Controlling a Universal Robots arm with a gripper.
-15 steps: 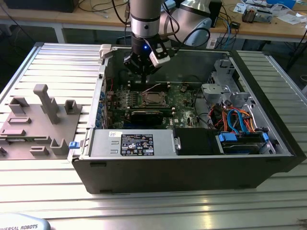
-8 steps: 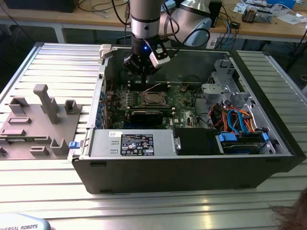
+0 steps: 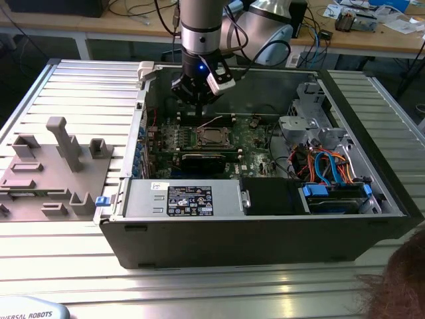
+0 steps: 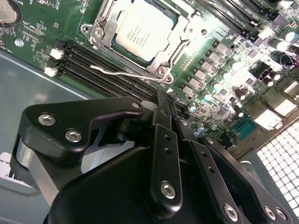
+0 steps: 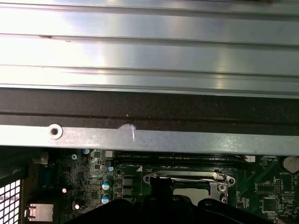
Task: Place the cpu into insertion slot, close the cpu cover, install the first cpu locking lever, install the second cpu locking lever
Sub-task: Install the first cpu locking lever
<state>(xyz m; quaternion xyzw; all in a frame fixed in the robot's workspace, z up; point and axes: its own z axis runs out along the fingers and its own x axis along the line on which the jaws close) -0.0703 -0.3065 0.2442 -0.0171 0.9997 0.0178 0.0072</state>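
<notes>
Hovering above the green motherboard, the clenched, empty black tool hung just beside the silvery square cpu, seated in its metal-rimmed insertion slot under the thin silvery cpu cover.

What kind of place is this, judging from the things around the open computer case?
Probably a robotics lab or workshop. The open computer case lies on a ribbed metal table, a robot arm reaches into it, and behind stands a wooden bench cluttered with cables and electronics.
</notes>
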